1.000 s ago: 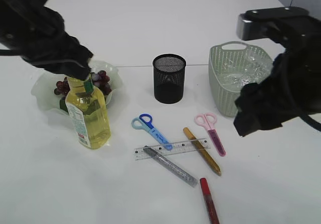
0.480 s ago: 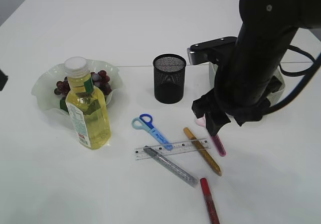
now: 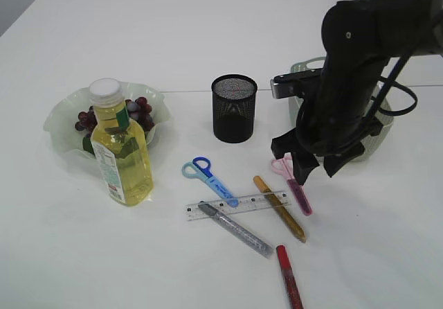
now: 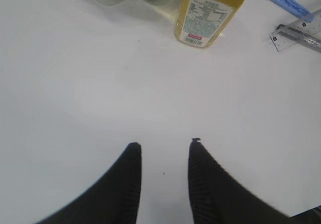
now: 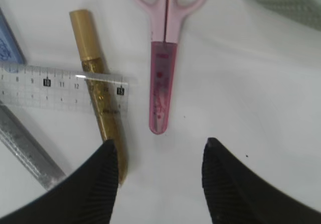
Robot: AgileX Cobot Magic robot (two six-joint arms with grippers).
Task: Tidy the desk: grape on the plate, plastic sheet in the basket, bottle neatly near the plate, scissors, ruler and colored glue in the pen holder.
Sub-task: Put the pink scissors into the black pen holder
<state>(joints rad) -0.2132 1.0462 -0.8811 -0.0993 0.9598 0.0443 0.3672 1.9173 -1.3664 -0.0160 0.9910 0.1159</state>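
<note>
Pink plastic-handled scissors with a pink blade cover (image 5: 164, 63) lie flat on the white desk (image 3: 208, 32), handles toward 12 o'clock, tip toward 6. The right pincer (image 5: 158, 171) hangs just above the tip, jaws apart and gripping nothing, one finger each side of the blade line. At 9 o'clock of the scissors a gold glitter glue tube (image 5: 98, 88) lies under the end of a clear plastic ruler (image 5: 60, 91); a silver glitter glue tube (image 3: 235, 228) crosses the ruler's other end, and blue-handled scissors (image 3: 210, 179) sit at 10 o'clock of the ruler. A red glue tube (image 3: 288, 276) lies at 6 o'clock, near the desk edge. The black mesh pen holder (image 3: 233, 107) stands upright at 11 o'clock of the pink scissors; the pale green woven basket (image 3: 302, 68) at 1 o'clock is mostly hidden by the right arm. Far toward 9 o'clock a yellow-liquid bottle with white cap (image 3: 120, 146) stands upright, just in front of a translucent wavy-rimmed plate (image 3: 59, 122) holding dark red grapes (image 3: 86, 120). The left pincer (image 4: 163, 148) hangs over bare desk at 6 o'clock of the bottle, jaws partly apart, nothing between them.
</note>
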